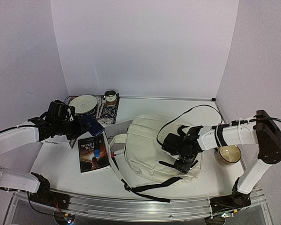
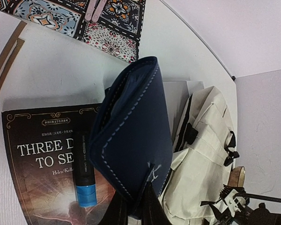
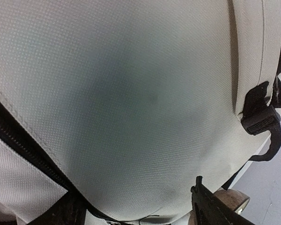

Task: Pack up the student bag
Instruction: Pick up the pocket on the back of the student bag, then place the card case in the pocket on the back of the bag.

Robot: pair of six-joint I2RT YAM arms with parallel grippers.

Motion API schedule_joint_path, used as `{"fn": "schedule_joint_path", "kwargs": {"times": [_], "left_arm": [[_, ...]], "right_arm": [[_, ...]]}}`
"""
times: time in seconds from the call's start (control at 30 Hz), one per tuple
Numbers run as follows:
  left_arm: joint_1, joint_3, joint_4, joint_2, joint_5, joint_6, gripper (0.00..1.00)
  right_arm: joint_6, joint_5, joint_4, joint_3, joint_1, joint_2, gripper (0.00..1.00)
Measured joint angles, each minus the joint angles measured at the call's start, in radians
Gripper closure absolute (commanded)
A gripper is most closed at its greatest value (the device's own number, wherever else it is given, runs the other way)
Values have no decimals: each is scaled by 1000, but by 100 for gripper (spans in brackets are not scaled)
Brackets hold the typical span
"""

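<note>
Left gripper (image 2: 133,210): jaws closed tight on the lower edge of a navy pouch (image 2: 131,140) with pale stitching, held clear above the table (image 1: 61,164) at the left side. Directly beneath the pouch: a dark paperback book (image 2: 42,159), cover up, lying flat, title partly hidden. On the book: a black marker (image 2: 84,173) with a blue band, lying along the cover. Behind these, at the back left corner: a patterned mat (image 1: 107,112) bearing a white plate (image 1: 83,103) and a small cup (image 1: 110,97). Right gripper (image 1: 182,161): pointed down at the student bag (image 1: 150,145), fingers (image 3: 210,206) spread well apart, the cream cloth filling the space between them; whether the tips press into the cloth cannot be told. Student bag: lying flat at the middle of the table, between the two arms, just right of the book. Black zipper (image 3: 18,136) runs across its lower left in the right wrist view; black buckle (image 3: 260,117) at its right edge; black straps (image 1: 145,187) trail toward the near edge of the table. To the right of the bag, just beside it: a tan bowl (image 1: 228,154), upright.
</note>
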Motion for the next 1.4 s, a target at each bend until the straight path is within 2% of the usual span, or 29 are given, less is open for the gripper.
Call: {"fn": "schedule_joint_path", "kwargs": {"times": [0.3,0.43,0.5,0.93,1.17,1.4], "left_arm": [[-14,16,-4,0,68,18,100],[-85,61,-9,11,80,22,100],[-136,88,-8,24,81,22,100],[-366,142,5,70,72,6,100],[-512,151,96,163,63,-34,100],[-610,148,197,238,50,-94,100]], "right_arm": [[-8,142,18,18,69,12,76],[-1,189,19,36,76,-19,94],[8,205,18,45,75,-34,100],[167,194,-2,150,75,-124,100],[292,157,-1,198,75,-129,100],[398,136,32,198,75,-129,100]]}}
